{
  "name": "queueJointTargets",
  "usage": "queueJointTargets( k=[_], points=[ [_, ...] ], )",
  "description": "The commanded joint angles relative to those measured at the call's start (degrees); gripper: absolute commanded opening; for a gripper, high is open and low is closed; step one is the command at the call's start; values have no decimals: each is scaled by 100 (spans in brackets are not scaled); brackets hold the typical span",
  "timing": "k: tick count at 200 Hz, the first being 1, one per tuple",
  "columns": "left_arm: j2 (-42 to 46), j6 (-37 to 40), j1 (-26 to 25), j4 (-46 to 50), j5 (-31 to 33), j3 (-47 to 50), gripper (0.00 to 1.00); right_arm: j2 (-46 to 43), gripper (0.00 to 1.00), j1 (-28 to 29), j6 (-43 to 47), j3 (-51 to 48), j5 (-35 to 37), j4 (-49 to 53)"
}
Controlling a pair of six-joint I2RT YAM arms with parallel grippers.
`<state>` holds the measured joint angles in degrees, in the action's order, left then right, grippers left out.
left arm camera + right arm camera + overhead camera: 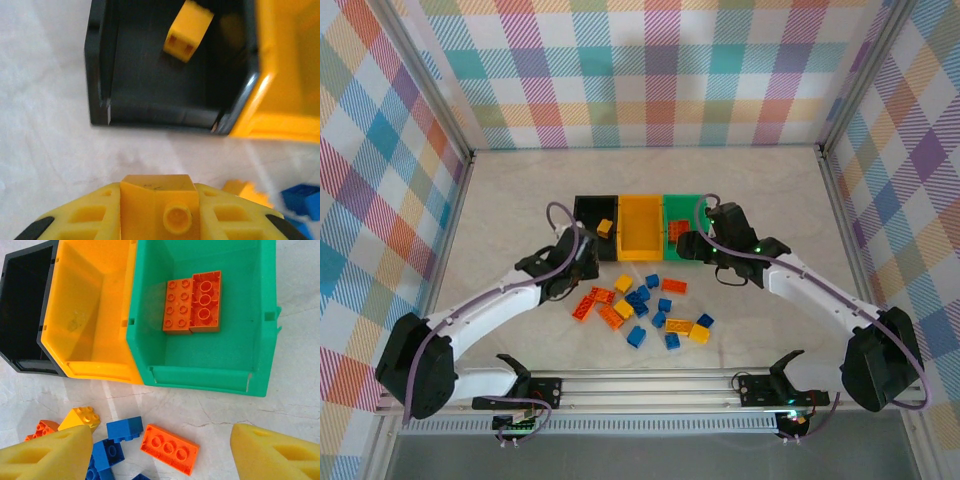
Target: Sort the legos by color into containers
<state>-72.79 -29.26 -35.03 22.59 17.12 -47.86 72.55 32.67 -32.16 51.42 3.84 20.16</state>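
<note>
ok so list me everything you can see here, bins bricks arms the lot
black bin: one, black, left end of the joined row
yellow-orange bin: one, middle of the row, no lego in it
green bin: one, right end
binned yellow lego: one, in the black bin
binned orange legos: two, side by side in the green bin
loose legos: roughly fifteen to twenty, blue, orange and yellow, scattered before the bins
table: one, pale marbled
walls: pastel plaid, three sides
held lego: one, yellow, in the left gripper
left gripper: one, shut on the held lego, before the black bin
right gripper: one, open, before the green bin
</note>
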Motion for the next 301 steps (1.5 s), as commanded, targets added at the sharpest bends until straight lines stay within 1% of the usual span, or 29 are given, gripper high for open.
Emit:
queueJointTargets(
  k=[1, 12, 37, 61, 68, 75, 85, 94, 102, 120, 131, 140, 159, 169, 182, 203, 215, 228, 229, 231, 235, 264, 276, 301],
  points=[
    [-564, 202, 104, 290, 351, -840, 25, -140, 74, -6, -150, -120, 36, -112],
    [-964, 279, 217, 282, 461, -1222, 24, -158, 73, -6, -159, -142, 44, -62],
    [-1786, 326, 523, 283, 470, -1870, 22, -274, 74, -6, -135, -193, 82, 67],
    [-2395, 357, 567, 415, 618, -2298, 22, -421, 74, -6, -89, -246, 98, 199],
    [-2536, 351, 567, 457, 643, -2386, 24, -471, 74, -6, -88, -274, 100, 235],
    [-2641, 357, 567, 488, 630, -2464, 30, -521, 74, -6, -88, -302, 106, 251],
    [-2742, 357, 567, 492, 570, -2564, 44, -599, 75, -6, -80, -348, 48, 245],
    [-2743, 339, 567, 493, 462, -2631, 59, -651, 75, -6, -58, -377, -30, 240],
    [-2687, 322, 552, 491, 360, -2681, 66, -679, 76, -6, -49, -394, -102, 250],
    [-2391, 285, 444, 561, 196, -2714, 72, -736, 76, -6, -36, -428, -215, 332],
    [-2073, 227, 355, 606, 99, -2568, 75, -776, 76, -6, -12, -461, -258, 391],
    [-1752, 160, 284, 622, -89, -2304, 79, -817, 76, -6, 0, -493, -277, 435],
    [-1020, 17, 90, 808, -490, -1631, 82, -914, 77, -6, -1, -601, -325, 518],
    [-636, -21, -48, 1030, -585, -1264, 82, -967, 77, -6, -9, -672, -348, 541],
    [-173, -87, -186, 1324, -697, -779, 86, -1026, 77, -6, -47, -778, -390, 533],
    [506, -243, -232, 1603, -1109, -117, 88, -1030, 77, -5, -143, -952, -635, 399],
    [827, -358, -286, 1691, -1238, 137, 88, -940, 77, -7, -163, -1024, -766, 370],
    [1195, -482, -361, 1706, -1268, 345, 90, -742, 76, 24, -148, -1014, -855, 498],
    [1227, -492, -363, 1710, -1271, 359, 94, -725, 76, 31, -145, -1017, -856, 502],
    [1273, -517, -371, 1702, -1272, 387, 98, -683, 75, 39, -129, -1017, -869, 523],
    [1383, -561, -381, 1687, -1284, 435, 100, -621, 75, 70, -101, -1017, -883, 553],
    [2018, -795, -382, 1591, -1243, 709, 100, -382, 74, 407, -147, -1027, -743, 1060],
    [2100, -791, -382, 1591, -1238, 725, 100, -432, 74, 594, -233, -1150, -691, 1095],
    [2078, -782, -382, 1656, -1159, 747, 100, -544, 73, 1026, -267, -1296, -811, 961]
  ],
)
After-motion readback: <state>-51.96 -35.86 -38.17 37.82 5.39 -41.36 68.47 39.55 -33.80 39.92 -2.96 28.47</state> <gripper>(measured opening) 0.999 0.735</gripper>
